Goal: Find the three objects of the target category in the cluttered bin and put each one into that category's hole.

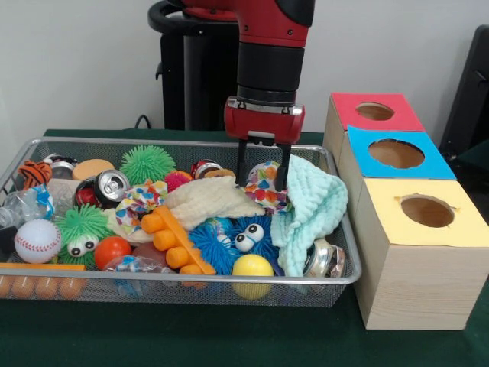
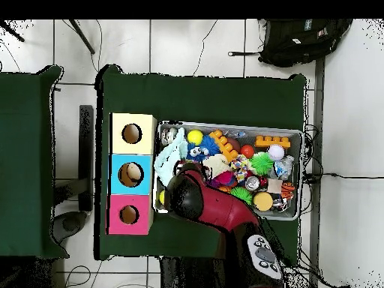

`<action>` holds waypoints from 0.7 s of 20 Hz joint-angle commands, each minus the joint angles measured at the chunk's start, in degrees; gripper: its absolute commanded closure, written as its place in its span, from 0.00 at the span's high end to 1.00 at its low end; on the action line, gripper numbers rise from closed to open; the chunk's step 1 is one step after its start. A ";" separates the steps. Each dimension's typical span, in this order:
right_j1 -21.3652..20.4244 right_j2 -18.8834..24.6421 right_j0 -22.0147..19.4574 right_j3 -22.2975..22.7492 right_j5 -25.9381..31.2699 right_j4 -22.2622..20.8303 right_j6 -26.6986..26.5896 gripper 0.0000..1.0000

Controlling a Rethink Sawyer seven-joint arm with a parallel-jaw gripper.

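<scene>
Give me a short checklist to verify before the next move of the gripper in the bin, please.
1. Gripper over the bin: ok.
2. Fingers open, astride the colourful patterned cloth: ok.
3. Cloth actually held: not ok, jaws not closed yet.
4. Mint green cloth apart from fingers: not ok, it lies right beside one.
5. Holes in red box, blue box, yellow box unblocked: ok.
6. Which hole suits cloth: cannot tell.

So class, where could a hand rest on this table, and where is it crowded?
Bare green cloth runs in front of the wire bin and the yellow-topped box. The bin itself is packed; the gripper hangs over its cloths.
</scene>
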 commanded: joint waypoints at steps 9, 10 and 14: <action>1.18 6.88 -1.59 2.46 1.10 1.60 13.23 1.00; 1.24 7.03 -1.63 2.70 1.06 1.66 13.38 1.00; 2.32 7.31 -1.85 2.71 0.79 1.75 13.37 1.00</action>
